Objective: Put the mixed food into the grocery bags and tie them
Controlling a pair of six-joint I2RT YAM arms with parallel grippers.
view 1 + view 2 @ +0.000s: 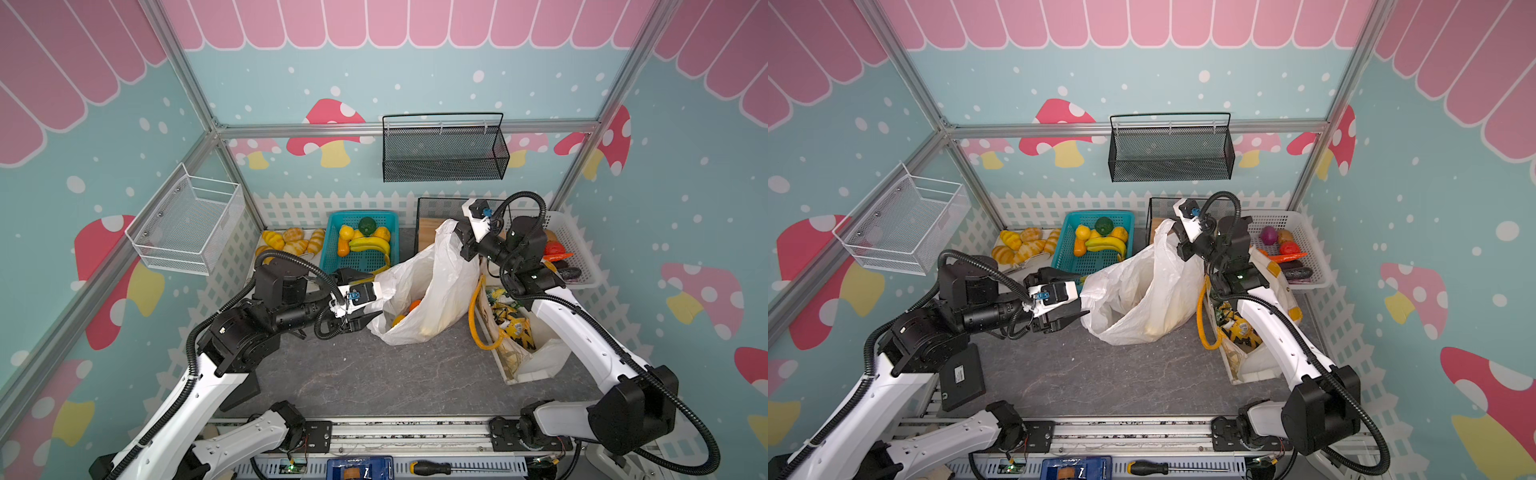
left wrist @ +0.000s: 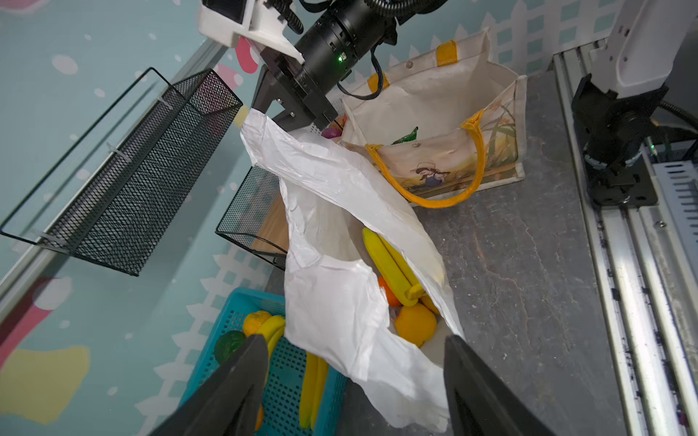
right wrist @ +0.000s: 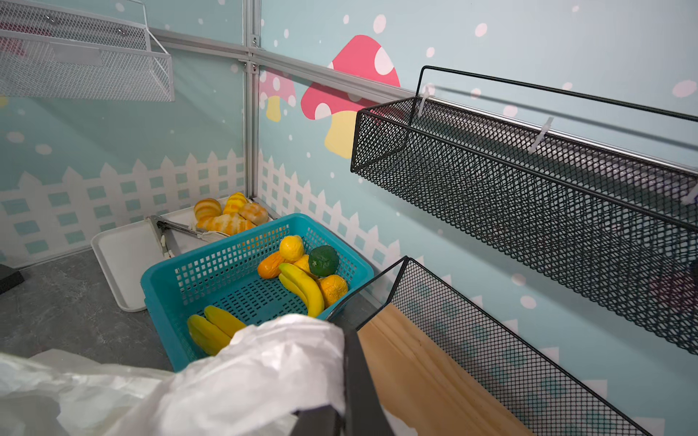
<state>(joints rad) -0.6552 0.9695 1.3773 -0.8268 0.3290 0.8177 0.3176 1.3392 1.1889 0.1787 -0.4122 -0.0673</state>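
The white plastic bag (image 1: 449,282) (image 1: 1154,282) stands open mid-table, its far handle pulled up by my right gripper (image 1: 455,237) (image 3: 345,392), which is shut on it. Bananas (image 2: 389,268) and oranges (image 2: 415,322) lie inside the bag. My left gripper (image 1: 369,297) (image 2: 353,362) is open at the bag's near rim, and loose plastic lies between its spread fingers without being pinched. The cream canvas tote (image 1: 511,361) (image 2: 434,98) lies to the right under the right arm, holding yellow-and-black snack packets (image 1: 515,328) and a green one (image 2: 406,136).
A teal basket (image 1: 329,245) (image 3: 211,275) behind the bag holds more bananas (image 1: 370,243) and oranges. Bread rolls (image 1: 291,241) sit at the back left and a white vegetable basket (image 1: 582,249) at the back right. A black mesh tray (image 1: 428,208) stands just behind the bag.
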